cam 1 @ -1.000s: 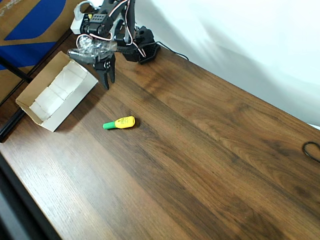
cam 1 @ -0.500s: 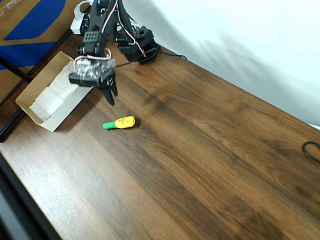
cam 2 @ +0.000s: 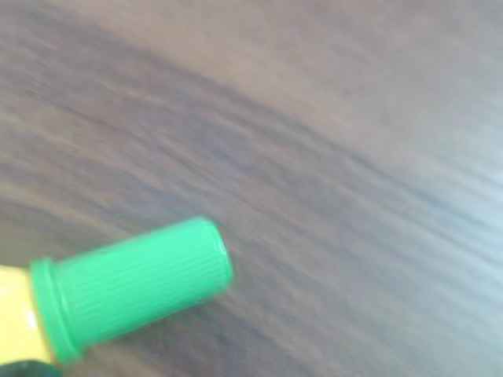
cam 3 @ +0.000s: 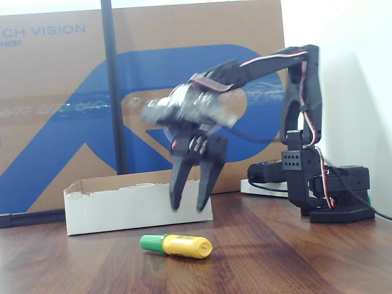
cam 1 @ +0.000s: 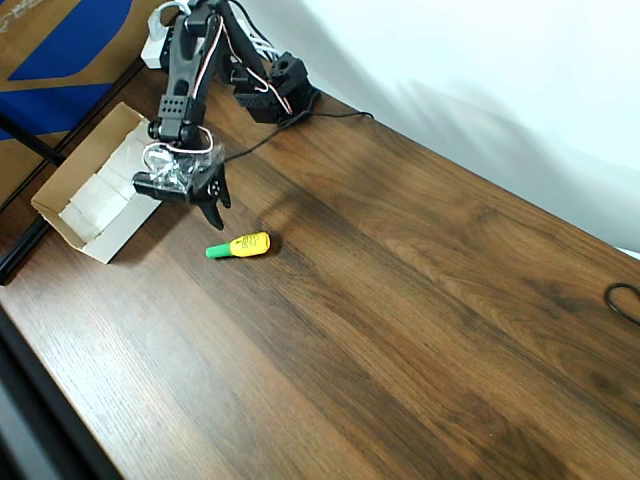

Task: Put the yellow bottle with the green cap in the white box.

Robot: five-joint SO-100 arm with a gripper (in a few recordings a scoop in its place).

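The yellow bottle [cam 1: 250, 243] lies flat on the wooden table, its green cap [cam 1: 217, 250] pointing left in the overhead view. In the fixed view the bottle [cam 3: 185, 245] rests just in front of the white box [cam 3: 116, 205]. The wrist view shows the green cap [cam 2: 134, 284] up close at the lower left. My black gripper [cam 1: 212, 212] hangs open above the table, between the white box [cam 1: 85, 205] and the bottle. In the fixed view the gripper [cam 3: 188, 207] has its fingers spread, pointing down a little above the bottle, with nothing between them.
A big brown cardboard with blue print [cam 3: 73, 104] stands behind the box. The arm's base [cam 1: 280, 90] sits at the table's back edge. A black cable [cam 1: 625, 300] lies at the right edge. Bare wood spreads to the right and front.
The arm has swung down and toward the bottle; the gripper has moved from near the box's far corner to just above the bottle. The bottle has not moved.
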